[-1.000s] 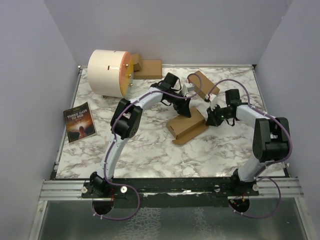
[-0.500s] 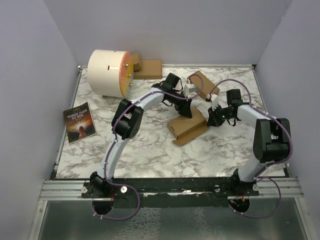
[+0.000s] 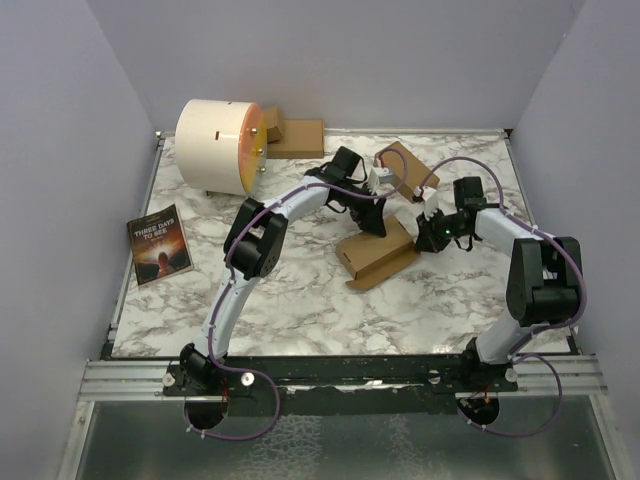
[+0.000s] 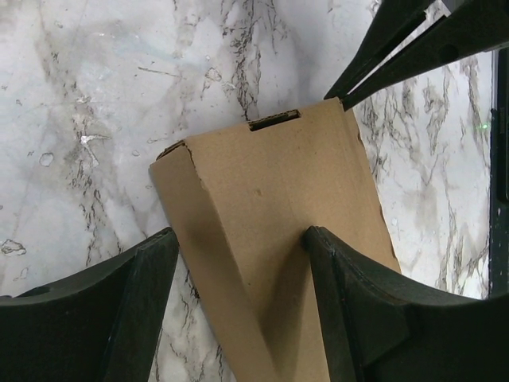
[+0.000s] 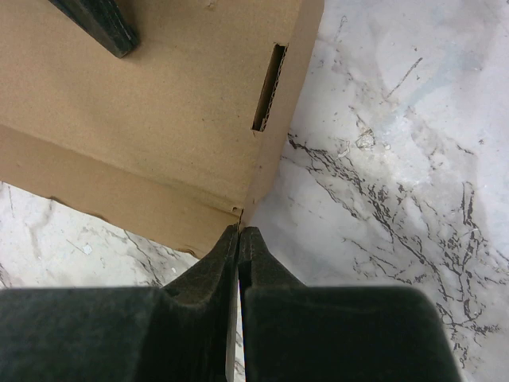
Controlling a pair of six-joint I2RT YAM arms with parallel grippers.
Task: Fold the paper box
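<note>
The brown cardboard box (image 3: 375, 255) lies partly folded on the marble table, with a slot (image 4: 274, 120) near its far edge. My left gripper (image 3: 372, 218) is open over it. In the left wrist view (image 4: 238, 239) one fingertip (image 4: 318, 243) rests on the cardboard and the other hangs over the table beside the box's left edge. My right gripper (image 3: 422, 236) is at the box's right corner. In the right wrist view (image 5: 238, 231) it is shut, pinching the end of the upright side flap (image 5: 290, 103).
A cream cylinder with an orange face (image 3: 215, 145) stands at the back left, with flat cardboard (image 3: 297, 137) behind it. Another cardboard piece (image 3: 405, 163) lies behind the grippers. A dark book (image 3: 158, 243) lies at the left edge.
My right gripper has shifted slightly toward the back at the box's corner. The left gripper and the box have hardly moved.
</note>
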